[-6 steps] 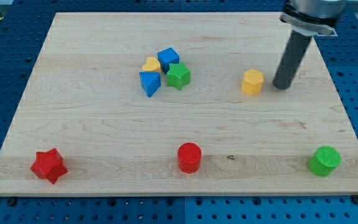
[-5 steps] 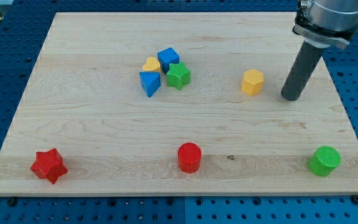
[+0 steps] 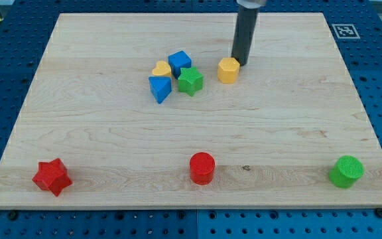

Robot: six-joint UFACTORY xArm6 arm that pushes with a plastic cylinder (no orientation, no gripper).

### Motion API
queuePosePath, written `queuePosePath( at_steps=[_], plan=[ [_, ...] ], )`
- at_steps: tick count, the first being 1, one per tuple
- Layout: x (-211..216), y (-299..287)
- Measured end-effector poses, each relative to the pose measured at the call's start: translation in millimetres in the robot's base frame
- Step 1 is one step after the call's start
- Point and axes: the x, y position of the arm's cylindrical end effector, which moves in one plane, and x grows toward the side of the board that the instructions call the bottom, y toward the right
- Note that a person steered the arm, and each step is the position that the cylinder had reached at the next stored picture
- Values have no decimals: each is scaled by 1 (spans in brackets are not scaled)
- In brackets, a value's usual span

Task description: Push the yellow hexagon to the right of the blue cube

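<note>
The yellow hexagon point(image 3: 228, 70) lies on the wooden board, right of the cluster and a short gap right of the green star point(image 3: 190, 81). The blue cube point(image 3: 179, 63) sits at the cluster's top, left of the hexagon and slightly higher in the view. My tip point(image 3: 239, 63) stands just at the hexagon's upper right edge, touching or nearly touching it. The dark rod rises from there out of the view's top.
A yellow heart point(image 3: 161, 68) and a blue triangular block point(image 3: 159, 88) are packed against the cube and star. A red star point(image 3: 51, 176), a red cylinder point(image 3: 202, 167) and a green cylinder point(image 3: 346, 171) lie along the board's bottom edge point(image 3: 191, 207).
The yellow hexagon has slid left and slightly up, closer to the cluster. My tip moved from the hexagon's right side far left to its upper right edge.
</note>
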Motion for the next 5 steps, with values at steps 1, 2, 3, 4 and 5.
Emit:
queuePosePath(
  at_steps=[1,2,3,4,5],
  plan=[
    [8,25],
    [36,30],
    [39,6],
    [38,-28],
    [30,-35]
  ],
)
